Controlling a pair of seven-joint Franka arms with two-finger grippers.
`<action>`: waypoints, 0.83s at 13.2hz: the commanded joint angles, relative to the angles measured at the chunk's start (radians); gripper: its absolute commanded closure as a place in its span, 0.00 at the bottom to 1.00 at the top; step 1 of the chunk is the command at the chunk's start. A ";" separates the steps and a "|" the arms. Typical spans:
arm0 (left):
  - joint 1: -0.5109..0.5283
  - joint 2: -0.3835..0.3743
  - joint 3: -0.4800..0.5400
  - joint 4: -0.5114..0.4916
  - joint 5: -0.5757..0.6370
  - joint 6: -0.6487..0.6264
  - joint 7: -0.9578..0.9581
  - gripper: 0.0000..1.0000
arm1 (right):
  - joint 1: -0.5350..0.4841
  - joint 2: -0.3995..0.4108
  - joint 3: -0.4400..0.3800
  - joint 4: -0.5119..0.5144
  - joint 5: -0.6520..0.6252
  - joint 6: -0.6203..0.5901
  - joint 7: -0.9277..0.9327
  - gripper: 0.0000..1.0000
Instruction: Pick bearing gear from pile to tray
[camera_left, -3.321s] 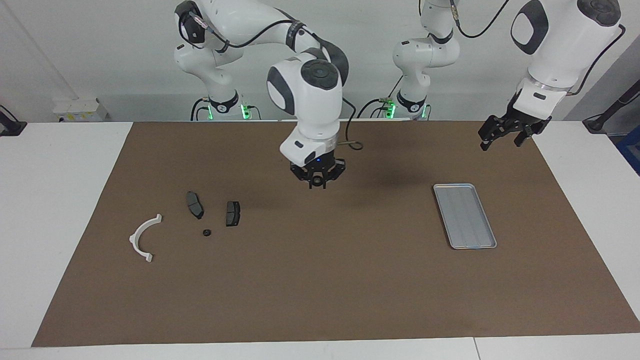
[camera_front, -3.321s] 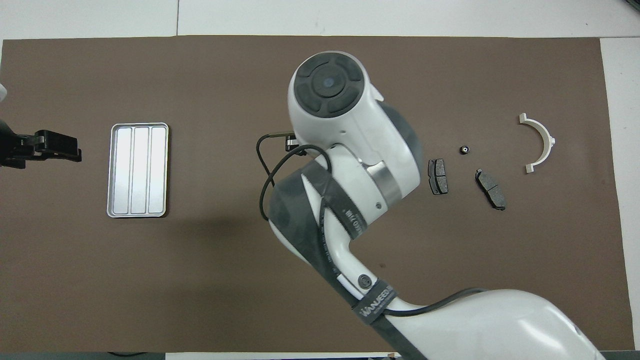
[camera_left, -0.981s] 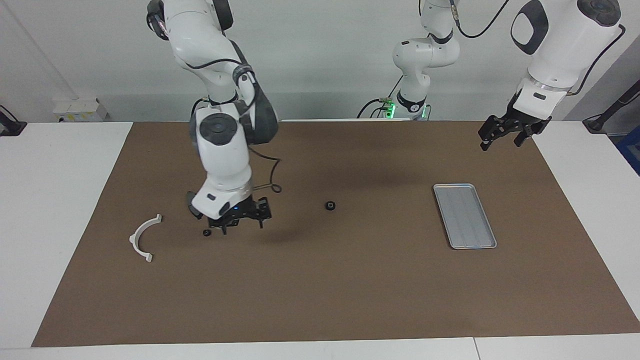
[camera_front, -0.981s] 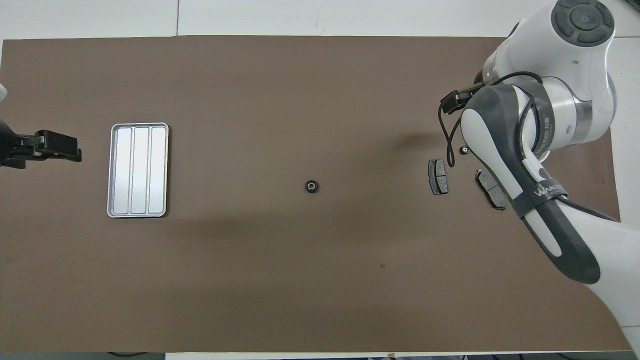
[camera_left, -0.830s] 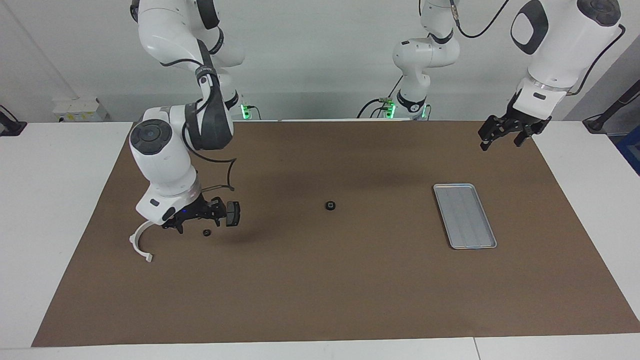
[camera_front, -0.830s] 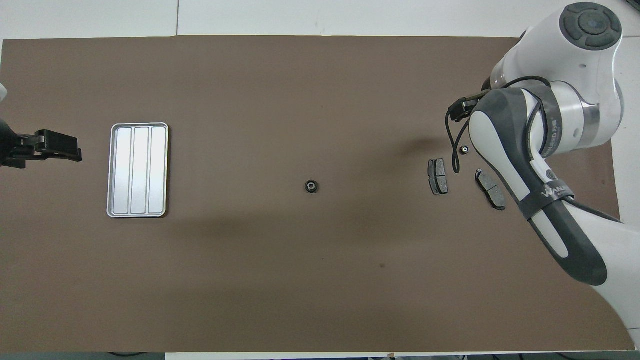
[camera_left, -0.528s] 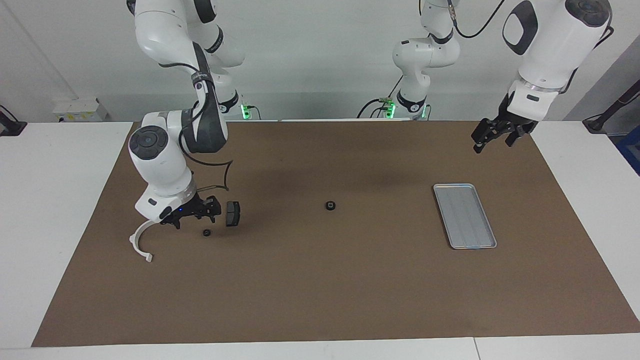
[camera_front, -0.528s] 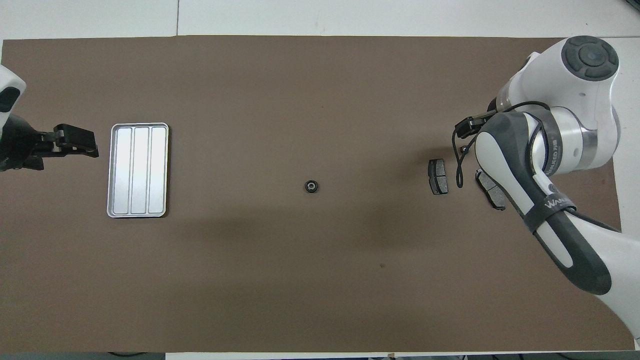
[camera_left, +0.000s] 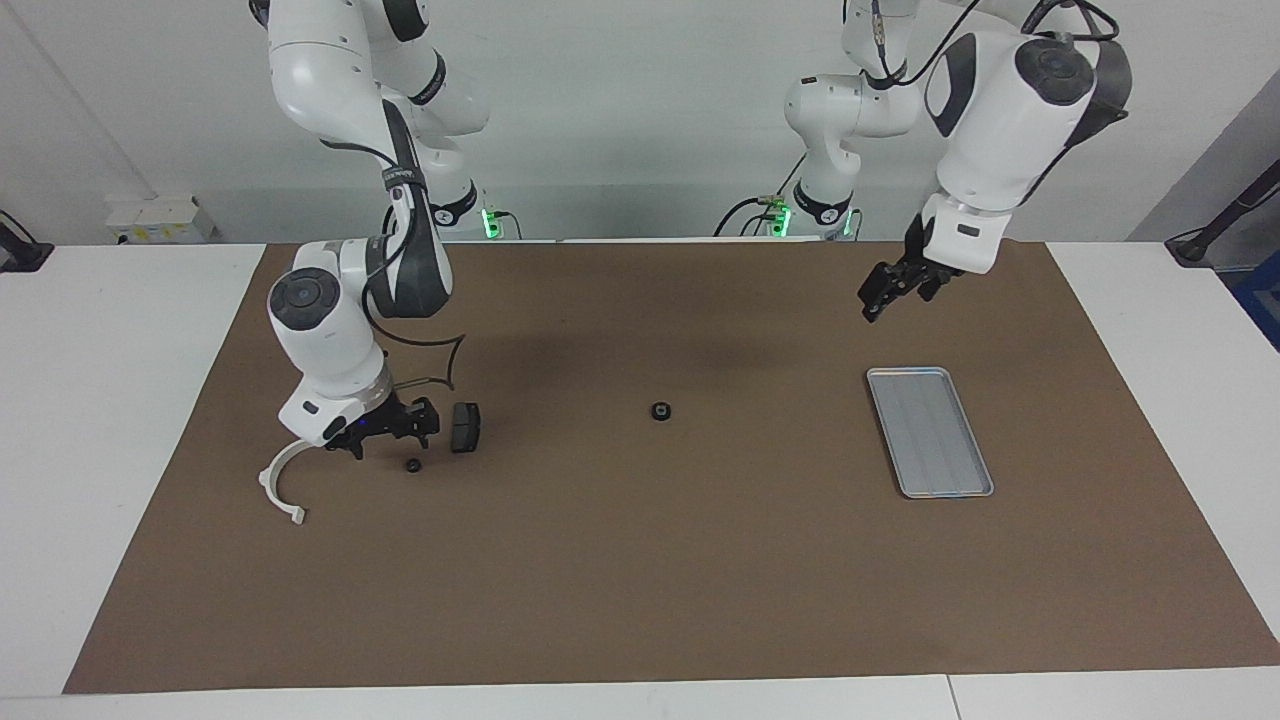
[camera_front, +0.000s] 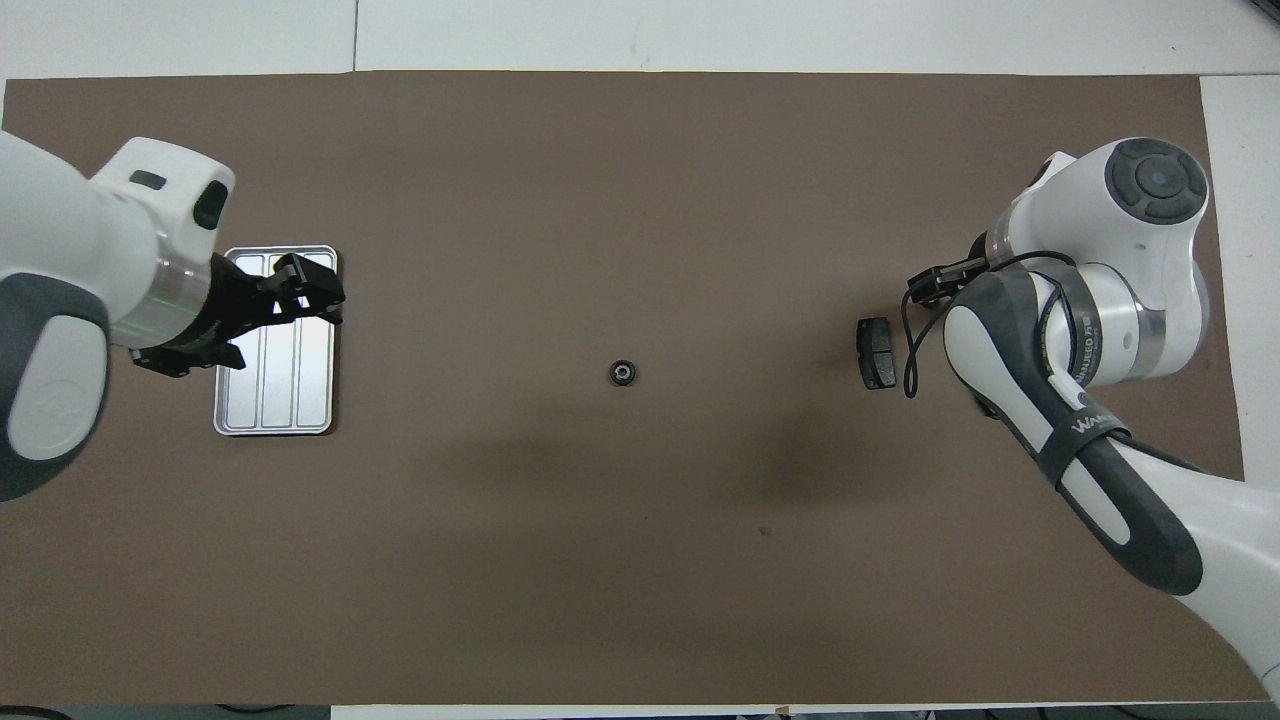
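A small black bearing gear (camera_left: 660, 411) is seen lying alone on the brown mat (camera_left: 640, 580), roughly midway between the pile and the tray (camera_left: 905, 380), touched by neither arm. The tray lies flat toward the left arm's end of the table; no part can be made out in it, though in the overhead view one corner is covered by the raised left gripper (camera_left: 886, 290) (the facing view shows that gripper in the air, over the mat just beside the tray on the robots' side). Its fingers are parted wide.

The right gripper (camera_left: 385, 432) is held low over the pile at the right arm's end of the table. Its fingers are spread wide, and nothing is gripped. One dark brake-pad plate (camera_left: 464, 427) is seen just beside it, toward the table's middle. A second small black round piece (camera_left: 412, 465) lies on the mat close by. The white half-ring bracket (camera_left: 283, 484) is partly hidden by the right wrist in the facing view and wholly hidden in the overhead view.
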 joint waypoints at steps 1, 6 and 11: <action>-0.080 0.089 0.014 0.006 -0.009 0.098 -0.158 0.00 | -0.009 -0.022 0.013 -0.043 0.014 0.025 -0.016 0.04; -0.243 0.348 0.017 0.134 0.000 0.191 -0.389 0.00 | -0.011 0.016 0.013 -0.075 0.014 0.109 -0.018 0.04; -0.344 0.485 0.020 0.177 -0.003 0.360 -0.511 0.00 | -0.009 0.041 0.013 -0.074 0.014 0.137 -0.016 0.07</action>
